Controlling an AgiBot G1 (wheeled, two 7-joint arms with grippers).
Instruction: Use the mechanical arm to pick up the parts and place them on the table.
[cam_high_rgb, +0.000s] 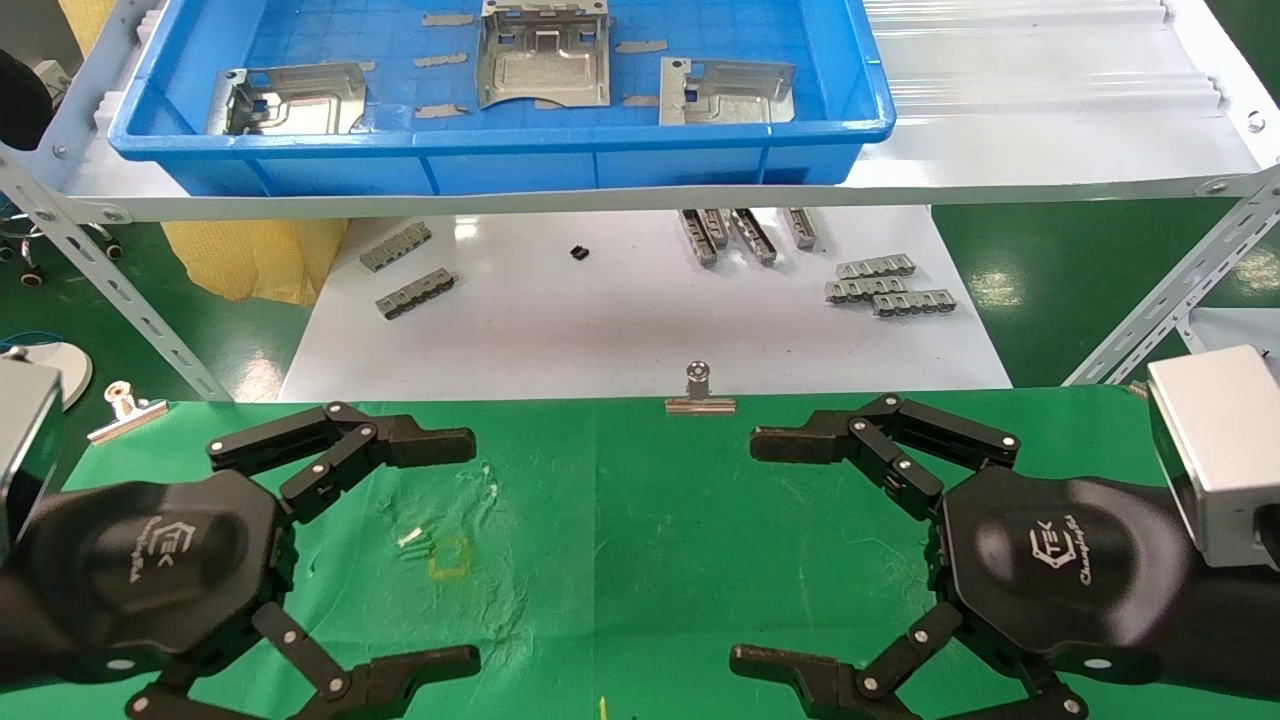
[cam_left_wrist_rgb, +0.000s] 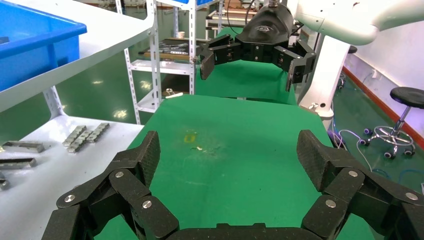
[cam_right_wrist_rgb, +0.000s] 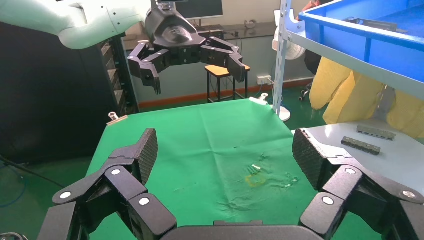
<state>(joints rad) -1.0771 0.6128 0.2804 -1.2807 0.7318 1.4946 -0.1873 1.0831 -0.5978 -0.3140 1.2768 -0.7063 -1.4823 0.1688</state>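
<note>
A: What is the biggest thing in view?
B: The table (cam_high_rgb: 640, 520), a wide spread of wrinkled bright green cloth with a silver binder clip (cam_high_rgb: 699, 392) on its far edge. Beyond it lies a glossy white board (cam_high_rgb: 620, 310) strewn with small grey toothed bars (cam_high_rgb: 888, 290).

A: And the parts?
B: Three flat plates of stamped silver-grey sheet metal (cam_high_rgb: 545, 55), with rectangular cut-outs and bent tabs, lie in the blue plastic tray (cam_high_rgb: 500, 150) on the white shelf, well apart from both grippers.

A: Any writing?
B: Each hexagonal black palm reads "TEK".

A: The grippers?
B: The left gripper (cam_high_rgb: 440, 550) hovers over the cloth's left side, the right gripper (cam_high_rgb: 775, 550) over its right. Both face each other, their jointed black link fingers spread wide, holding nothing.
</note>
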